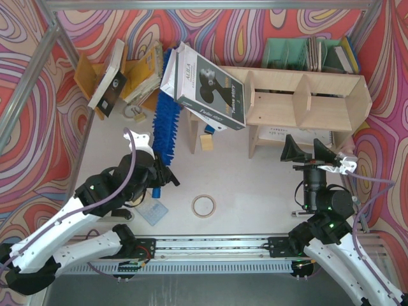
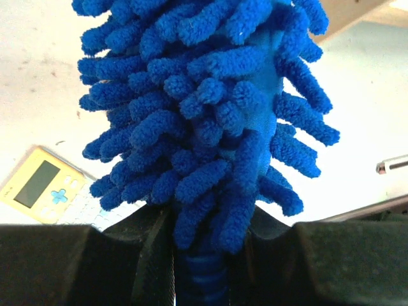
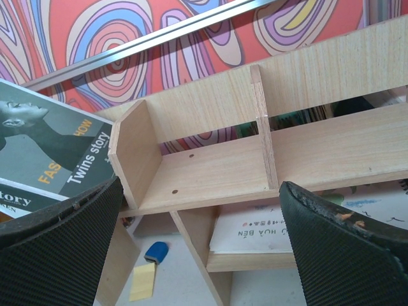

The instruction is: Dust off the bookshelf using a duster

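Duster (image 1: 164,124) clamped by its handle in left gripper (image 1: 163,176), fluffy head pointing away from the arm, just left of bookshelf (image 1: 306,95), beside a leaning book (image 1: 207,89). Right gripper (image 1: 305,148) spread wide, empty, facing the bookshelf.

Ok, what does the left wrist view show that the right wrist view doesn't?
Only left wrist: the duster clamped in the left end effector, and a yellow calculator. Only right wrist: the bookshelf compartments, a book at its left end, a yellow note on the table below, and the open right end effector. Both: the white table.
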